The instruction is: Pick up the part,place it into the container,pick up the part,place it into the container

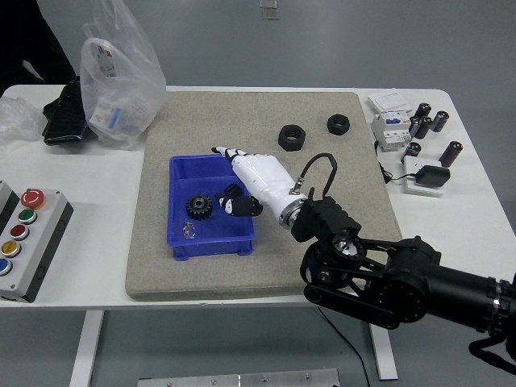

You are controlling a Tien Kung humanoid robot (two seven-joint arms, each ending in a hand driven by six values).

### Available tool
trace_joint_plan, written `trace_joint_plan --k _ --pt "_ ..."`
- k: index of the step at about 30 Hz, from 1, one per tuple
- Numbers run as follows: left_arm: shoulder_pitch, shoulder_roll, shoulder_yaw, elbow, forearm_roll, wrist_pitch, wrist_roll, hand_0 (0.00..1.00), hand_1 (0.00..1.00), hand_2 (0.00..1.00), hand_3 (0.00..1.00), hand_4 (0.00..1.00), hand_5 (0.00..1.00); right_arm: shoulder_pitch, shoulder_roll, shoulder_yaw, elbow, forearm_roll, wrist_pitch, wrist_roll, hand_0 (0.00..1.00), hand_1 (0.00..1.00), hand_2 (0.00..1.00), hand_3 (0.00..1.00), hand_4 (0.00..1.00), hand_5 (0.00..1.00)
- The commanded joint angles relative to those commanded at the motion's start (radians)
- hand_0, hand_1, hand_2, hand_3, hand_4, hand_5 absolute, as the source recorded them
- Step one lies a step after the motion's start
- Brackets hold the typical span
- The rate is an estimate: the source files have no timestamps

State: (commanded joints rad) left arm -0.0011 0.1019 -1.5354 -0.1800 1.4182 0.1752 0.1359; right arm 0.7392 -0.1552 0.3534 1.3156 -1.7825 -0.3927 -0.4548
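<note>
The right robot hand hangs over the blue bin, fingers spread and holding nothing. A black gear lies in the bin just left of it. Two black nuts sit beyond it on the mat.

The right hand has a glossy white shell over its back, with black finger segments and small dark marks along the knuckles. Behind it sits a metal wrist ring, then a bulky black arm of rounded joints. A thin black cable loops above the wrist.
</note>
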Motion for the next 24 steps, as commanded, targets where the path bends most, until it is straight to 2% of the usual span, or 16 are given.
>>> trace_joint_plan --k 1,6,7,9,12,13,18,19,24 --pt "0.001 0.000 -0.001 0.000 0.001 0.000 0.000 0.636 0.638 0.590 0.624 0.707 0.298 -0.012 -0.006 0.023 0.003 0.019 -0.013 0.011 0.277 0.655 0.859 0.922 0.671 0.286" --pt "0.005 -0.003 -0.005 0.000 0.002 0.001 0.000 0.636 0.638 0.590 0.624 0.707 0.298 -0.093 -0.048 0.146 0.030 0.123 -0.087 0.100 0.277 0.655 0.859 0.922 0.671 0.286" --pt "0.006 -0.003 -0.006 0.000 0.003 0.001 0.001 0.635 0.637 0.590 0.624 0.707 0.298 -0.111 -0.054 0.171 0.033 0.147 -0.098 0.122 0.321 0.647 0.803 0.847 0.689 0.308" --pt "0.008 -0.005 -0.012 0.000 0.006 0.001 0.002 0.635 0.637 0.590 0.624 0.707 0.298 -0.163 -0.065 0.249 0.035 0.226 -0.124 0.194 0.321 0.647 0.803 0.847 0.689 0.308" --pt "0.009 -0.007 -0.016 0.000 0.006 0.002 0.001 0.635 0.637 0.590 0.624 0.707 0.298 -0.221 -0.062 0.338 0.019 0.328 -0.130 0.289 0.321 0.647 0.803 0.847 0.689 0.308" --pt "0.009 -0.008 -0.018 0.000 0.007 0.002 0.001 0.635 0.638 0.589 0.623 0.706 0.297 -0.240 -0.057 0.365 0.009 0.358 -0.124 0.319 0.424 0.653 0.739 0.729 0.692 0.309" --pt "0.008 -0.014 -0.025 0.000 0.001 0.001 -0.008 0.635 0.638 0.589 0.623 0.706 0.297 -0.349 -0.046 0.530 -0.030 0.554 -0.042 0.513 0.424 0.653 0.739 0.729 0.692 0.309" --pt "0.009 -0.016 -0.026 0.000 0.000 0.000 -0.011 0.635 0.638 0.589 0.623 0.706 0.298 -0.376 -0.049 0.569 -0.034 0.602 -0.018 0.560 0.587 0.661 0.724 0.708 0.710 0.315" --pt "0.019 -0.019 -0.027 0.000 -0.004 0.000 -0.019 0.635 0.638 0.589 0.623 0.706 0.298 -0.482 -0.076 0.703 -0.046 0.794 0.091 0.724 0.587 0.661 0.724 0.708 0.710 0.315"
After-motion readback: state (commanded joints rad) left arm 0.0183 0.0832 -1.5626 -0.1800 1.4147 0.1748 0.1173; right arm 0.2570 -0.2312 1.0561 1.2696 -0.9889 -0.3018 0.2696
